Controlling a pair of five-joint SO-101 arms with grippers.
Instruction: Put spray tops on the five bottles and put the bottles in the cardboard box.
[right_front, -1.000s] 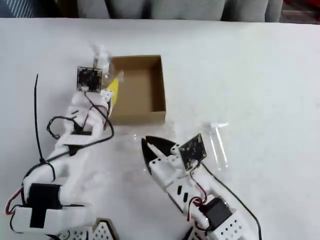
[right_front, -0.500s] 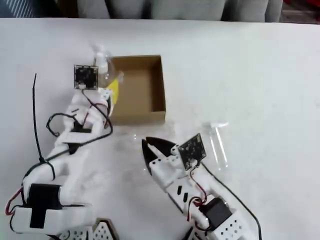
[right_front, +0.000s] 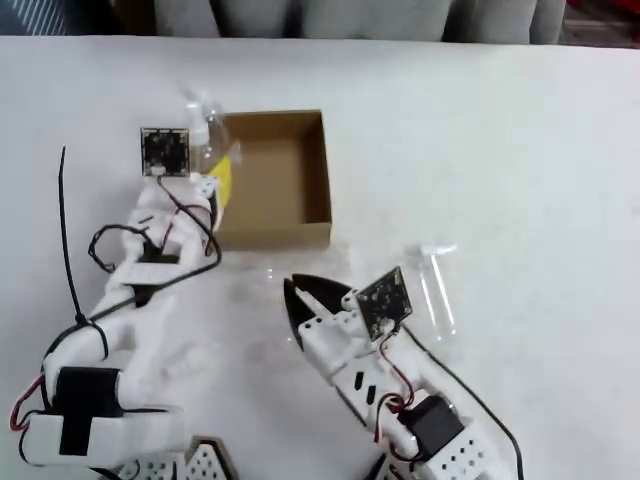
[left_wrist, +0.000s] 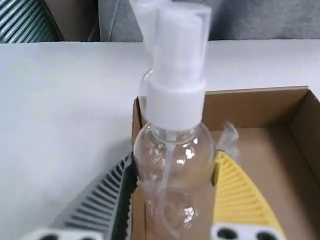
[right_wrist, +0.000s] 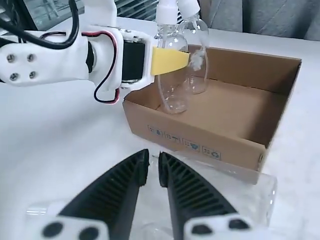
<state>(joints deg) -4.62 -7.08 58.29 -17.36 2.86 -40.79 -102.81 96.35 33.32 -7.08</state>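
Left wrist view: left gripper (left_wrist: 172, 202) clamps a clear bottle (left_wrist: 172, 150) upright, spray top up, at the left wall of the cardboard box (left_wrist: 250, 107). Right gripper (right_wrist: 152, 172) hangs toward the table's near edge, fingers a narrow slit apart, empty.

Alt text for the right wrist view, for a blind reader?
The left end effector holds a clear spray-topped bottle upright at a corner of the open cardboard box. The right end effector sits in the foreground, above the white table.
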